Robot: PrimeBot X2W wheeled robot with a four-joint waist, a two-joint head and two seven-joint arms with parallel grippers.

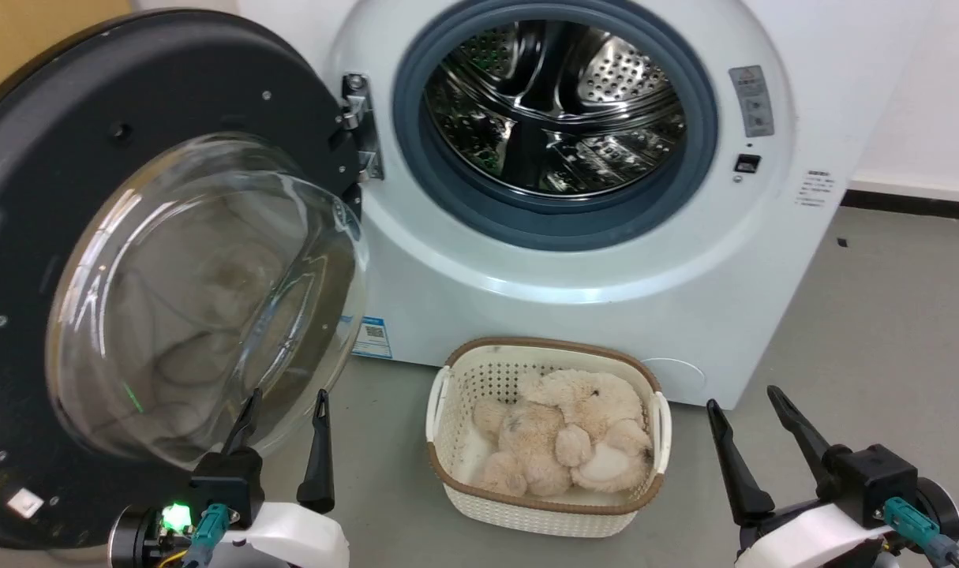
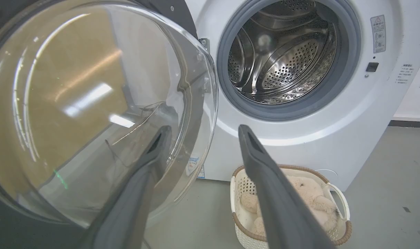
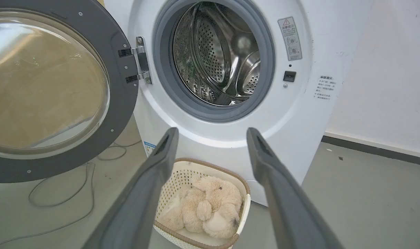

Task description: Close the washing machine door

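Observation:
The washing machine (image 1: 605,315) is a white front-loader with its steel drum (image 1: 554,110) exposed inside a grey gasket. Its door (image 1: 69,158), a big black disc with a bulging glass bowl (image 1: 203,300), hangs swung wide on a metal hinge (image 1: 358,126) at the left. My left gripper (image 1: 287,402) is open, low at the door's glass bowl; its left finger (image 2: 154,152) lies against or just before the glass. At the lower right my right gripper (image 1: 743,398) is open and holds nothing, clear of the machine. The door (image 3: 116,62) and drum (image 3: 213,52) also appear in the right wrist view.
A white lattice basket (image 1: 447,379) with a cream plush toy (image 1: 566,442) stands on the grey floor before the machine, between my grippers. A cable (image 3: 57,193) lies on the floor under the door. A white wall with dark skirting (image 1: 913,203) runs at the right.

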